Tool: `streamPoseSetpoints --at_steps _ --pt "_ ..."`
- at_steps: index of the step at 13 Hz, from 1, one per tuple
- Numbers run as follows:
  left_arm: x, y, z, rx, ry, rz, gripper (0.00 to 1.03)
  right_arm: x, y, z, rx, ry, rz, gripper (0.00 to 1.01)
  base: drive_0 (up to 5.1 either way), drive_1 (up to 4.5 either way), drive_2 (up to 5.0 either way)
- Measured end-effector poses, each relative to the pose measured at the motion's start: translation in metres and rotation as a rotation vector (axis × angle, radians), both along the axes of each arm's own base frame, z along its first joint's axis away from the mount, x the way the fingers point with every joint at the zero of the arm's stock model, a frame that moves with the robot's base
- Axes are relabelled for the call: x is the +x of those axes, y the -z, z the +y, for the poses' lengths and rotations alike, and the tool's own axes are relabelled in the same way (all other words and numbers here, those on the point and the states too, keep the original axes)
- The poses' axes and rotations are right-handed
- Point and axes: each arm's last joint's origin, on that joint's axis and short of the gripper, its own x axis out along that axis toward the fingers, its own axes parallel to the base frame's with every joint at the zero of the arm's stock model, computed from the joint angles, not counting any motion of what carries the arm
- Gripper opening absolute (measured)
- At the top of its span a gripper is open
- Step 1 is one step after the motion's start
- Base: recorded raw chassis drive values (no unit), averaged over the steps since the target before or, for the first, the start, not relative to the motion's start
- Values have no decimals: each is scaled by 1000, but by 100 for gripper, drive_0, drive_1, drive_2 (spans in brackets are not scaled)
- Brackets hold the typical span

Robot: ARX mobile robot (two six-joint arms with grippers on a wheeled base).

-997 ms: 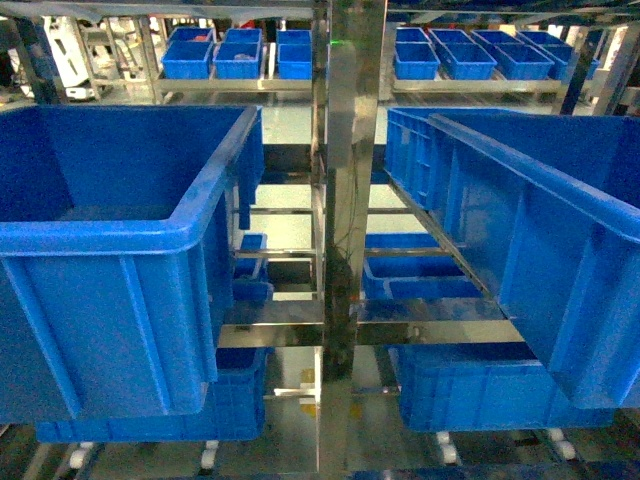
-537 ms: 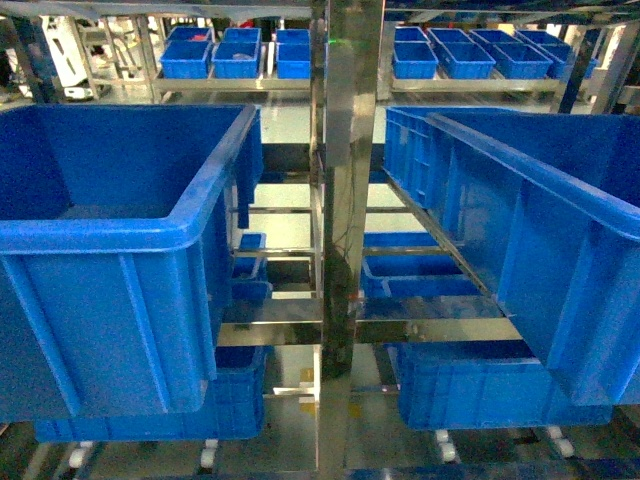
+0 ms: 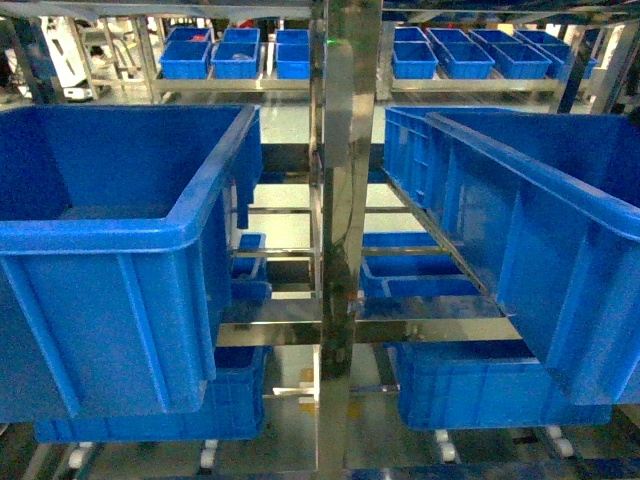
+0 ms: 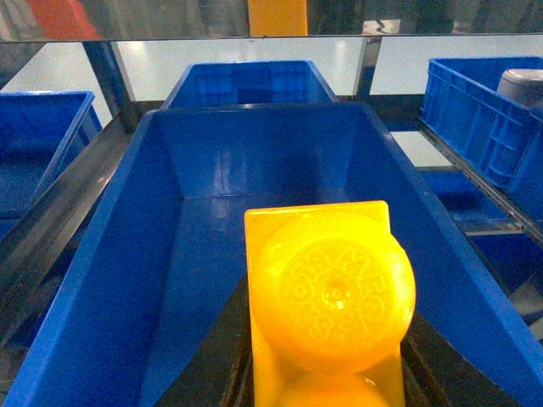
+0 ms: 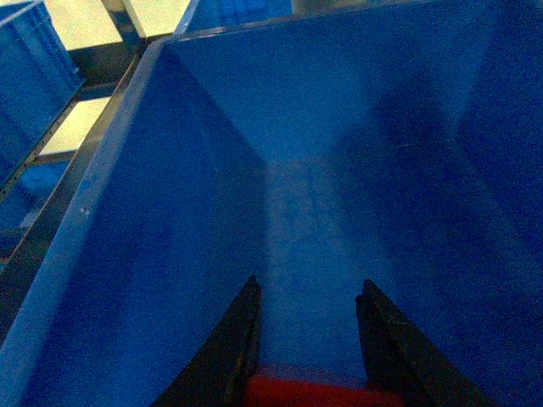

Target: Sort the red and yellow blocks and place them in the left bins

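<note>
The yellow block [image 4: 327, 288] fills the lower middle of the left wrist view, one round stud facing the camera. My left gripper [image 4: 327, 356] is shut on it, with dark jaws on both sides. It hangs over a deep blue bin [image 4: 212, 212] that shows nothing on its floor. In the right wrist view the red block [image 5: 310, 392] sits low between the two dark fingers [image 5: 242, 339] of my right gripper [image 5: 310, 292], which is opening above another blue bin [image 5: 170, 212]. Neither gripper shows in the head view.
The head view has a large blue bin [image 3: 120, 230] at the left and another [image 3: 540, 200] at the right, split by a steel rack post [image 3: 345, 240]. Smaller blue bins [image 3: 420, 275] sit on lower shelves and along the back. More bins [image 4: 475, 110] flank the left wrist view.
The head view has shifted only very slightly; the bins and the rack stand as before. No gripper appears in any head frame.
</note>
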Motion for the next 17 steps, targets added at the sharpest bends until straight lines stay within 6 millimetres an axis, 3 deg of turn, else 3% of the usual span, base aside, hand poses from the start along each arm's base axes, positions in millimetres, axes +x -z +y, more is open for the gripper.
streamPoseSetpoints --at_steps 2,4,5,6,7,9,11,12,14,15,17 --pt "0 0 0 0 0 0 28 26 26 -9 -10 37 -6 28 0 0 0" --pt "0 0 0 0 0 0 28 20 34 -19 -12 63 -56 44 0 0 0" --pt "0 0 0 0 0 0 28 6 25 -19 -15 52 -102 55 0 0 0" --pt "0 0 0 0 0 0 28 -15 8 -16 -22 24 -145 66 0 0 0" --pt "0 0 0 0 2 1 28 -53 -25 -6 -31 -15 -223 82 0 0 0" --pt "0 0 0 0 -2 1 28 -118 -49 7 -10 -83 -247 100 0 0 0" --pt "0 0 0 0 -1 0 28 -182 -43 13 30 -102 -138 98 0 0 0" --pt "0 0 0 0 1 0 28 -213 -61 17 48 -92 -147 98 0 0 0" --pt "0 0 0 0 -1 0 28 -270 -119 38 42 -135 -320 98 0 0 0" --pt "0 0 0 0 0 0 28 -270 -124 44 42 -154 -333 98 0 0 0" --pt "0 0 0 -1 1 1 28 -258 -112 44 36 -127 -261 98 0 0 0"
